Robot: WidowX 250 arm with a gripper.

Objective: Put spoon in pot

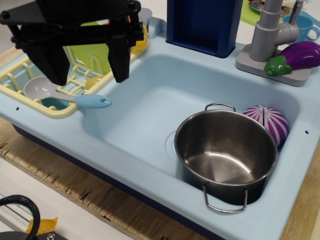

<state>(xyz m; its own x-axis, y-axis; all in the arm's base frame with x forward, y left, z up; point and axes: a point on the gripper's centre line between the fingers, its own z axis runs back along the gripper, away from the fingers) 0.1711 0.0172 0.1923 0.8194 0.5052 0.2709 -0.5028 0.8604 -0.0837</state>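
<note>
The spoon (65,94) has a pale grey bowl and a light blue handle. It lies across the front edge of the yellow dish rack (30,102), handle pointing right over the sink's rim. My black gripper (87,75) hangs open just above and behind the spoon, one finger (52,65) to the left, the other finger (120,62) to the right, holding nothing. The shiny steel pot (226,155) stands empty in the right part of the sink, its wire loop handles at front and back.
The light blue toy sink (135,125) fills the middle. A purple-and-white striped ball-shaped toy vegetable (270,122) sits behind the pot. A grey faucet (272,32) and a toy eggplant (295,57) stand at back right. A dark blue box (202,25) is behind the sink.
</note>
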